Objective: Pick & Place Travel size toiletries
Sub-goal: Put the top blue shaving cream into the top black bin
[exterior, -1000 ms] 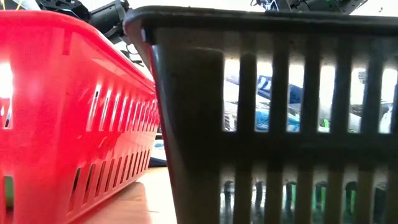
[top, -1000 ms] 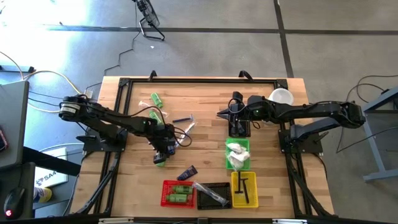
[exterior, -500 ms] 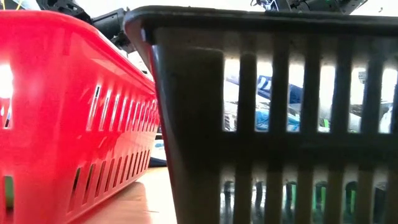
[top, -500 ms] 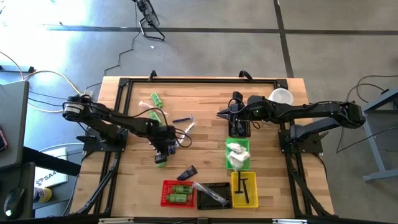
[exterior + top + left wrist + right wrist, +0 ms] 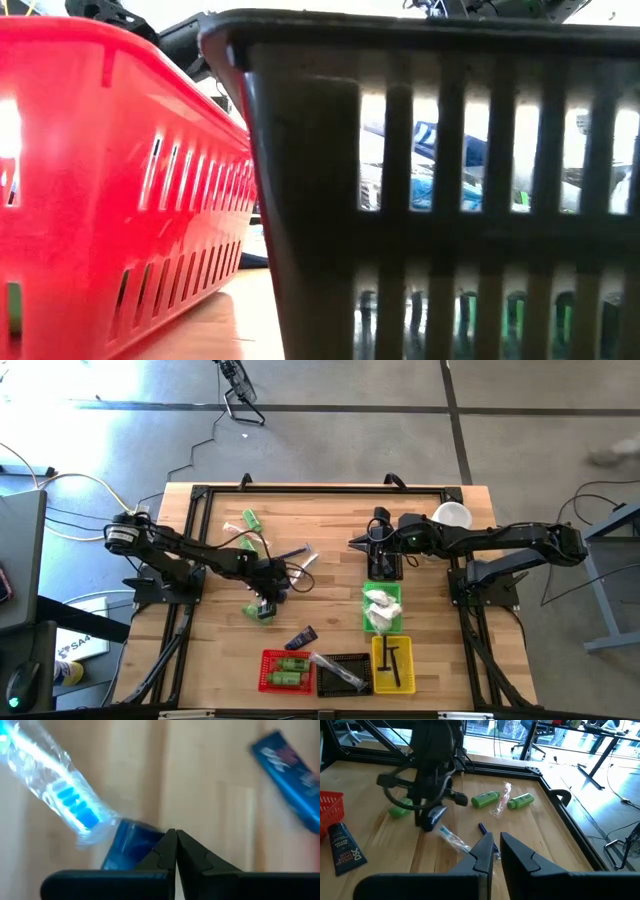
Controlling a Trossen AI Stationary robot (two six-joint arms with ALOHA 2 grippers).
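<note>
- Table: wooden top in a black frame, seen from above with one arm at each side.
- Left gripper: over the left middle of the table, fingers pressed together. In the left wrist view a blue item sits right behind the closed tips; whether it is pinched cannot be told.
- Wrapped toothbrush: clear wrapper, blue bristles, lying on the wood just beside the left gripper; also seen from the right wrist.
- Green bottle: on the table right by the left gripper.
- Navy tube: lying flat on the wood between the left gripper and the red basket; visible too in the right wrist view.
- Two green bottles: near the far left of the table with a crinkled clear wrapper between them.
- Right gripper: above the upper middle of the table, beside the black basket; fingers close together with a narrow gap, holding nothing.
- Red basket: near edge of the table, green bottles inside.
- Second black basket: next to the red one, a clear-wrapped item inside.
- Yellow basket: thin black items inside.
- Green basket: white packets inside.
- White cup: far right corner of the table.
</note>
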